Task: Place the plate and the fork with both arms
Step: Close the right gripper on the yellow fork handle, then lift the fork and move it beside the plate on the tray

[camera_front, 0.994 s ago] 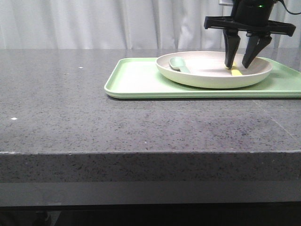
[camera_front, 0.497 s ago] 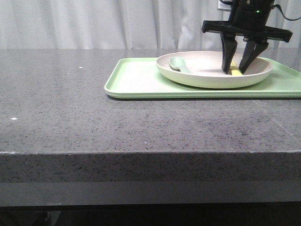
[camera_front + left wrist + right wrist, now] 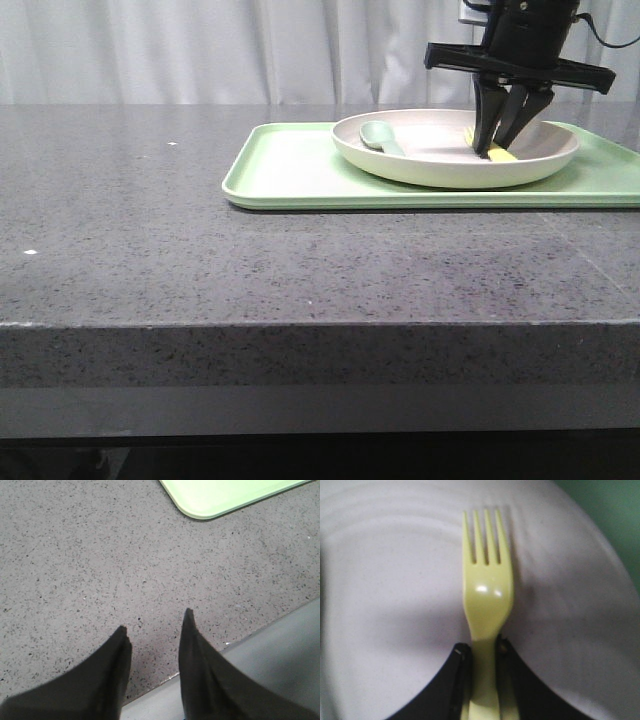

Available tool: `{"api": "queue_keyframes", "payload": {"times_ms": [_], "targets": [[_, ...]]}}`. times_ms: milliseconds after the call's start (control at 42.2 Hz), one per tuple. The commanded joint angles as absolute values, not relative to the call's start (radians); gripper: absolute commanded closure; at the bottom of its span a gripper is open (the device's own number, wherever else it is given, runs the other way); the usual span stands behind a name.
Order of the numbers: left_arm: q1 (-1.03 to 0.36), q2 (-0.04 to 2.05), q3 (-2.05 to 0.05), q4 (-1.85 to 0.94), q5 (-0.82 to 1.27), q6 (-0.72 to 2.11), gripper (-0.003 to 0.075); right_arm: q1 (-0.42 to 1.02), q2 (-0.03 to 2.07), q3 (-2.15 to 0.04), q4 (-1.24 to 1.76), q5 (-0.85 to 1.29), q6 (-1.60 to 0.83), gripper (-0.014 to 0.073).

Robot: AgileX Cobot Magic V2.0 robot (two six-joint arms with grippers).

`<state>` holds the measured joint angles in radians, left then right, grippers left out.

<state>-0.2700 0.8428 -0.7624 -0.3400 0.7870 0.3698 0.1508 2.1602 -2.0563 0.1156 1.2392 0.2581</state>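
The cream plate sits on the light-green tray at the back right. The pale-yellow fork lies in the plate's right half. My right gripper reaches down into the plate and is shut on the fork's handle. In the right wrist view the fork sticks out from between the closed fingers of the gripper, tines away, over the plate. My left gripper is open and empty above the bare counter near its front edge; it does not show in the front view.
A pale grey-green spoon lies in the plate's left half. The tray's rounded corner shows in the left wrist view. The grey speckled counter ends in a front edge. White curtains hang behind.
My right gripper's fingers have closed from wide apart onto the fork's handle in the plate. The plate, spoon and tray have not moved.
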Motion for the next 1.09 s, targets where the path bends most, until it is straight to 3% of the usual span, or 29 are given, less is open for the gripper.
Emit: {"api": "queue_keyframes", "payload": {"times_ms": [0, 284, 710, 1065], "targets": [[-0.276, 0.837, -0.789, -0.363, 0.721, 0.372, 0.0477, 0.147, 2.108, -2.085, 0.107, 1.337, 0.253, 0.0573], [-0.276, 0.837, -0.789, -0.361, 0.721, 0.372, 0.0477, 0.147, 2.108, -2.085, 0.107, 1.337, 0.239, 0.0662], [-0.276, 0.837, -0.789, -0.361, 0.719, 0.372, 0.0477, 0.141, 2.023, -2.086, 0.105, 1.337, 0.165, 0.0662], [-0.276, 0.837, -0.789, -0.344, 0.719, 0.372, 0.0477, 0.055, 1.893, -2.085, 0.100, 1.338, 0.139, 0.0662]]}}
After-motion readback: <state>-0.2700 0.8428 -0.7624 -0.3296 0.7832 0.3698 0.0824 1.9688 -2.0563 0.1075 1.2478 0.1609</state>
